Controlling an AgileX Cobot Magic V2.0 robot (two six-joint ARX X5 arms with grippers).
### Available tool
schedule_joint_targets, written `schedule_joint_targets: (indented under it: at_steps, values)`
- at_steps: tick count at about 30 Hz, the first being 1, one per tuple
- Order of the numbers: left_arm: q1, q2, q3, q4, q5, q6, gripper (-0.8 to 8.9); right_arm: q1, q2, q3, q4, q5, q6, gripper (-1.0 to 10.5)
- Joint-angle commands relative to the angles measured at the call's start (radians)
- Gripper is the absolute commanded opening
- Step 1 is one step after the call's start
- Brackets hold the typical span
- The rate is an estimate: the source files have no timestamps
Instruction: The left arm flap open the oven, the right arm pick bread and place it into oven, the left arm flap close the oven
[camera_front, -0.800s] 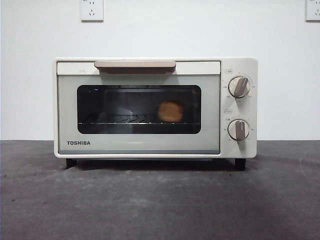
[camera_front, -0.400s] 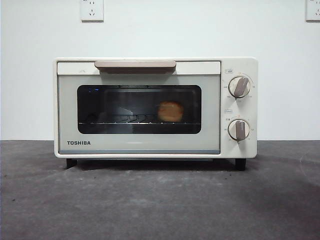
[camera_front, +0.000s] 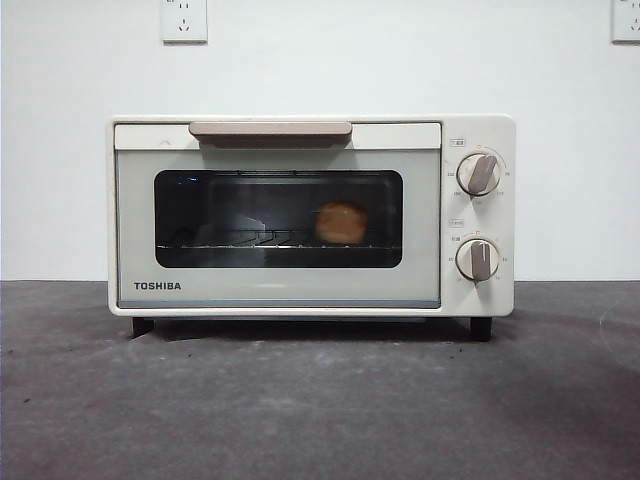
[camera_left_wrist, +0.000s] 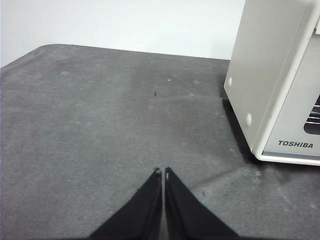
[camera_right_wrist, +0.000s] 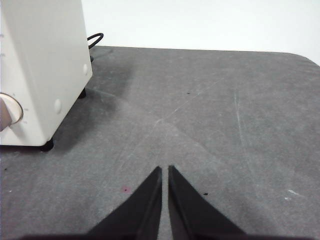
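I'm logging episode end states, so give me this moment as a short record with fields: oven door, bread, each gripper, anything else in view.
oven door: shut on the oven, beige bar handle at top
bread: the bread sits on the wire rack inside, seen through the dark window, right of centre
left gripper: the left gripper is shut, empty, over the table beside the oven's TOSHIBA corner
right gripper: the right gripper is shut, empty, over the table on the oven's knob side
other: two knobs; wall sockets; black cable behind the oven

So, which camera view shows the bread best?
The front view: the bread sits on the wire rack behind the closed oven's window. Both wrist views show only an outer corner of the oven, no bread.
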Motion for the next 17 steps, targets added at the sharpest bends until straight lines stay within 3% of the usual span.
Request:
schedule_joint_targets:
  at_steps: [1, 17]
  values:
    - [0.0, -0.001, -0.021, -0.001, -0.003, 0.005, 0.17, -0.001, 0.0, -0.006, 0.003, -0.001, -0.014, 0.2]
    - [0.0, -0.001, -0.021, -0.001, -0.003, 0.005, 0.17, -0.001, 0.0, -0.006, 0.017, -0.001, -0.014, 0.2]
